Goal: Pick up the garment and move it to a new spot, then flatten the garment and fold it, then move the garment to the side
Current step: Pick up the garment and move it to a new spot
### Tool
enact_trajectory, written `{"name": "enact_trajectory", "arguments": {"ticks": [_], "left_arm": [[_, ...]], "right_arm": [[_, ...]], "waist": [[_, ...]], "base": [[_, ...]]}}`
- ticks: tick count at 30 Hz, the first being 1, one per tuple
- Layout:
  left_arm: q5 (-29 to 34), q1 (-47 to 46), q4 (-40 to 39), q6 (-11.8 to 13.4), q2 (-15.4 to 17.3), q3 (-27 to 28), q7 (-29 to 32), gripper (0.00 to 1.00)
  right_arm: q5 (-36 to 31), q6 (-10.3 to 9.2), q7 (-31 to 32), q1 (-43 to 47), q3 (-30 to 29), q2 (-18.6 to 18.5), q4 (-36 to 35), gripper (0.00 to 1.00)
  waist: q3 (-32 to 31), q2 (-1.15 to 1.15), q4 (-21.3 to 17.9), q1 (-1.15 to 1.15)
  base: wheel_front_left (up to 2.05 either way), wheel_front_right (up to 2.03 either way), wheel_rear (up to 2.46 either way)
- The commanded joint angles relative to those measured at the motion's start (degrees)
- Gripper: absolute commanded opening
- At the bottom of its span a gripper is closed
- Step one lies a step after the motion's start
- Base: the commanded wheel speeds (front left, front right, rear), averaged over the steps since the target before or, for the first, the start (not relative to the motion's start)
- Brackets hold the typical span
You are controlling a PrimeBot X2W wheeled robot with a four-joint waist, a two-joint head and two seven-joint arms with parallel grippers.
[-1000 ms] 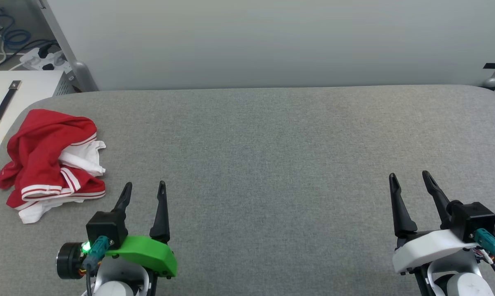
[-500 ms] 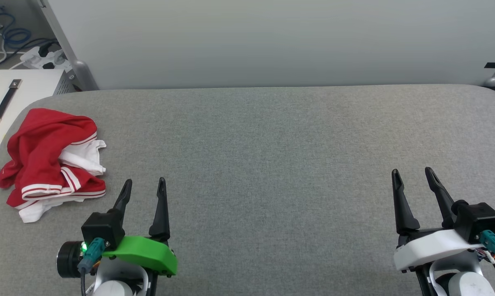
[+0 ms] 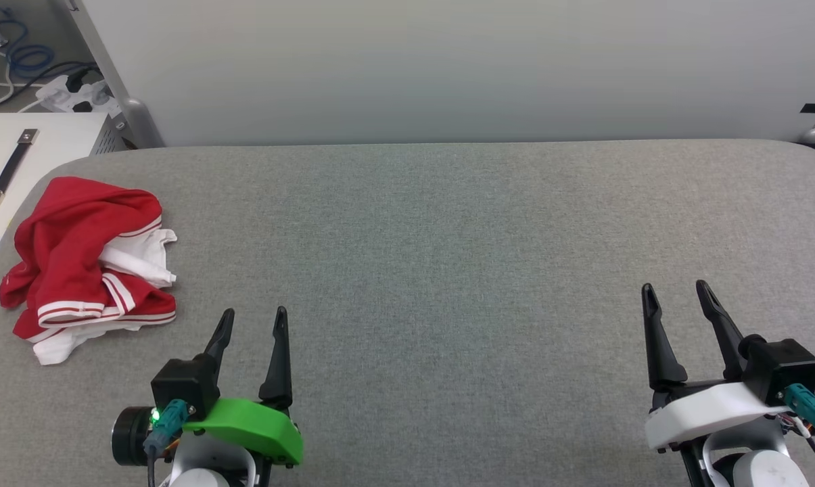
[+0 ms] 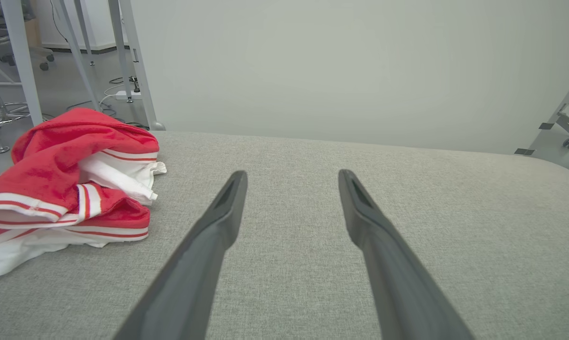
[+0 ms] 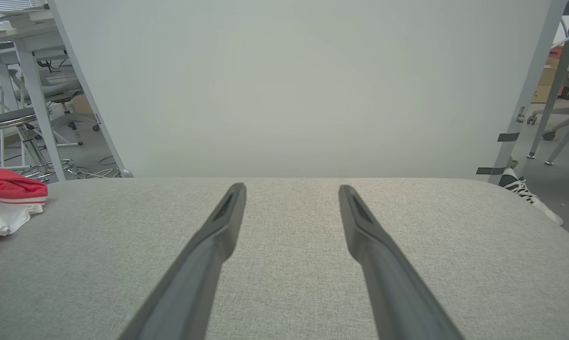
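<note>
The garment (image 3: 86,264) lies crumpled in a red-and-white heap on the left side of the grey padded table (image 3: 448,237), close to its left edge, with striped trim showing along the folds. The left gripper (image 3: 254,312) is at the near edge, just right of the heap and not touching it, its two dark fingers spread with nothing between them. The right gripper (image 3: 674,287) is well away at the near right, fingers likewise spread and empty. A pale wall panel (image 3: 448,67) stands behind the table's far edge
</note>
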Motion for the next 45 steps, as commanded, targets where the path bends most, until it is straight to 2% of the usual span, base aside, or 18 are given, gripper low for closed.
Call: {"name": "enact_trajectory", "arguments": {"ticks": [1, 16, 22, 28, 37, 45], "left_arm": [[-0.62, 0.4, 0.43, -0.42, -0.21, -0.08, -0.56, 1.0], [-2.1, 0.66, 1.62, -1.15, -0.25, -0.7, -2.32, 1.0], [-2.75, 0.25, 1.76, -1.05, -0.27, -0.33, -3.17, 1.0], [-3.39, -0.6, 0.79, -1.28, -0.29, -0.2, -3.88, 1.0], [-4.2, -0.56, 1.37, -1.26, -0.31, -0.38, -4.95, 1.0], [-4.64, 0.15, 1.63, -1.33, -0.33, 0.03, -5.68, 1.0]], "right_arm": [[0.48, -0.04, -0.6, -0.62, 0.18, 0.08, 0.25, 1.0], [1.86, -0.04, -2.34, -0.41, 0.49, 0.09, 0.67, 1.0], [2.87, -0.04, -3.17, -0.37, 1.08, 0.1, 0.51, 1.0], [4.61, -0.05, -3.87, -0.77, 2.39, 0.1, -0.19, 1.0], [5.12, -0.05, -4.92, -1.51, 3.08, 0.11, -2.24, 1.0], [3.9, -0.05, -5.64, -1.19, 6.37, 0.12, -0.74, 1.0]], "waist": [[-0.03, 0.0, 0.01, 0.0], [-0.54, 0.0, 0.34, 0.0], [0.22, 0.0, 2.71, 0.0], [1.54, 0.0, 7.0, 0.0], [2.39, 0.0, 16.14, 0.0], [1.23, 0.0, 23.78, 0.0]], "base": [[0.0, 0.0, 0.0], [0.0, 0.0, 0.0], [0.0, 0.0, 0.0], [0.0, 0.0, 0.0], [0.0, 0.0, 0.0], [0.0, 0.0, 0.0]]}}
